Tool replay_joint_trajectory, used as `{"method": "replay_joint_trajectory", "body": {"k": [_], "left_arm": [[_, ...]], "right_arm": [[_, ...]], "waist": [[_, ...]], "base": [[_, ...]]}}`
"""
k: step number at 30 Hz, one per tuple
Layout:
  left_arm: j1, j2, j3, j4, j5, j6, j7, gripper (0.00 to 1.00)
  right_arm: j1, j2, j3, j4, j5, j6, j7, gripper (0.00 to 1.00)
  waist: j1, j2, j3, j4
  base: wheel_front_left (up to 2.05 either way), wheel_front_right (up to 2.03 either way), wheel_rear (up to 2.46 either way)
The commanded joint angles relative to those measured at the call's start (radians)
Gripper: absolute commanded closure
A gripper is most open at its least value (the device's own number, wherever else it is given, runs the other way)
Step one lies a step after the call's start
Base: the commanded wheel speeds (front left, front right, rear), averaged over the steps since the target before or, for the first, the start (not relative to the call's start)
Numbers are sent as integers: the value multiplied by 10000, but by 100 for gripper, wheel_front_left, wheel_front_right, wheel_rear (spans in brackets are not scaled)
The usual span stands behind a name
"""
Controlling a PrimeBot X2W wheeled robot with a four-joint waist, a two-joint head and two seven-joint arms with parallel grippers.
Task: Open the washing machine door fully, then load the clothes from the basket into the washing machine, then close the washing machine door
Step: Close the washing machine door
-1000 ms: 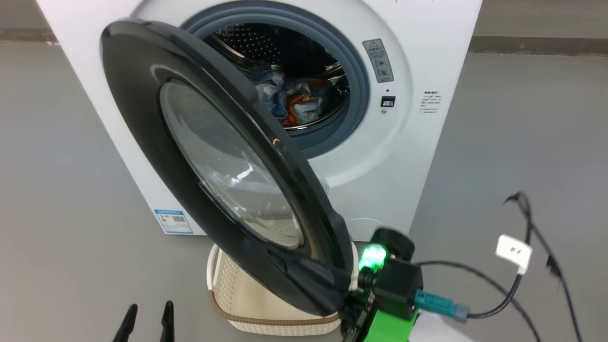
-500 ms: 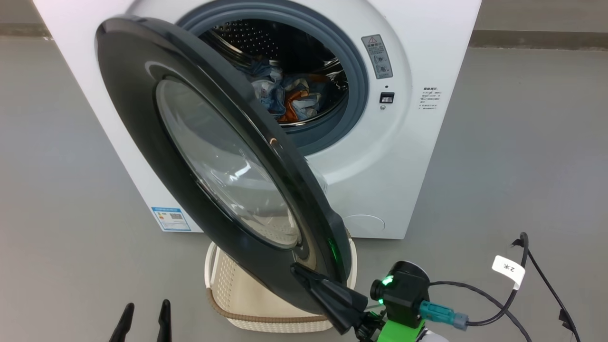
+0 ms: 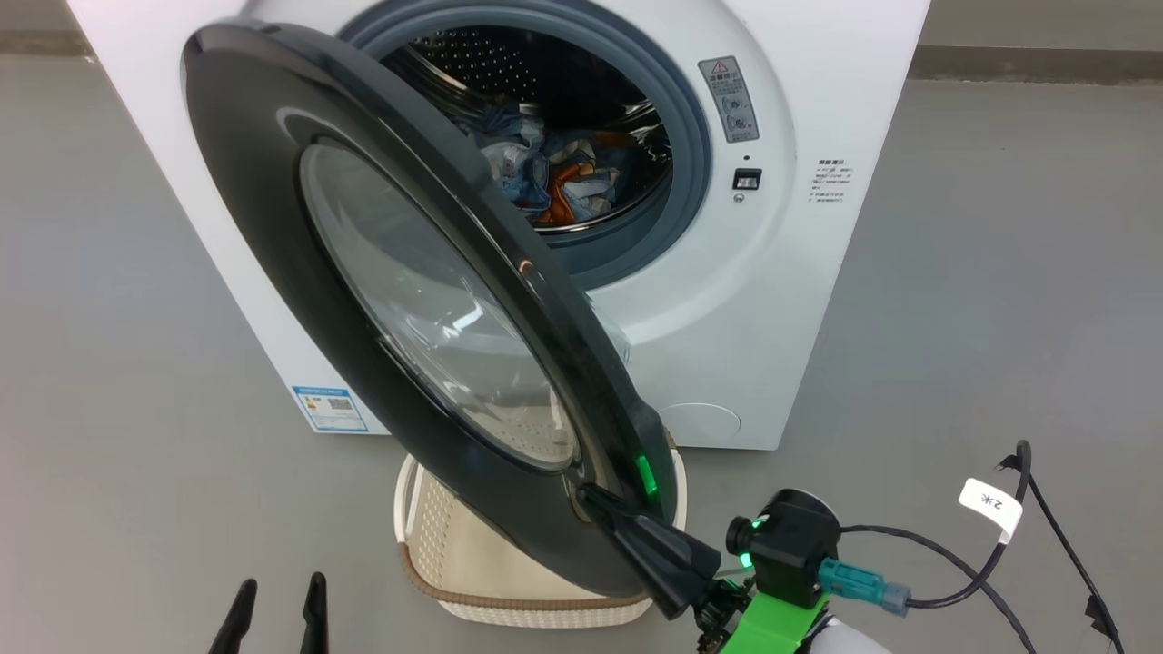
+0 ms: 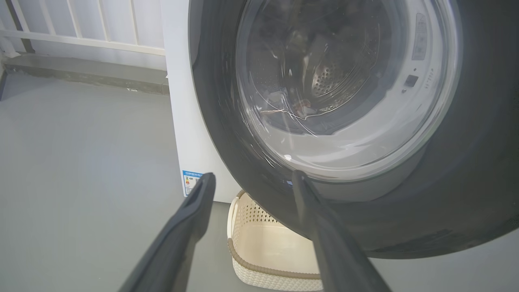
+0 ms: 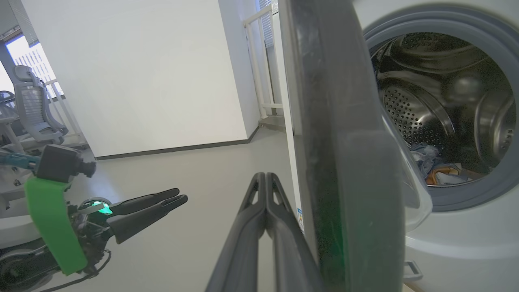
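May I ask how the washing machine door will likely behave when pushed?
The washing machine door looks rigid, so it should probably swing, not flex. Its glossy rim may let the right tool slide. The bulging glass suggests some weight.

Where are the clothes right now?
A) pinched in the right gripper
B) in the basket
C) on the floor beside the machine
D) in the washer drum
D: the clothes lie in the drum of the washing machine, and the visible part of the basket is bare.

The washing machine door (image 3: pixel 427 309) overhangs the basket (image 3: pixel 445 545), half-screening the drum (image 3: pixel 509 77).
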Motion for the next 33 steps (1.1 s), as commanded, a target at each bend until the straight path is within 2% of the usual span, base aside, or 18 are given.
{"method": "replay_joint_trajectory", "body": {"k": [1, 18, 33], "left_arm": [[-278, 74, 369, -294, -30, -23, -65, 0], [-504, 140, 400, -405, -74, -23, -65, 0], [-879, 248, 313, -580, -141, -23, -65, 0]], "right_arm": [[-117, 77, 1, -205, 38, 14, -48, 100], [-602, 61, -509, -163, -117, 14, -48, 100], [-1843, -146, -1166, -66, -393, 14, -48, 100]], "waist": [[0, -1, 22, 1], [0, -1, 789, -48], [0, -1, 1859, -55]], "base": [[0, 0, 0], [0, 0, 0], [0, 0, 0]]}}
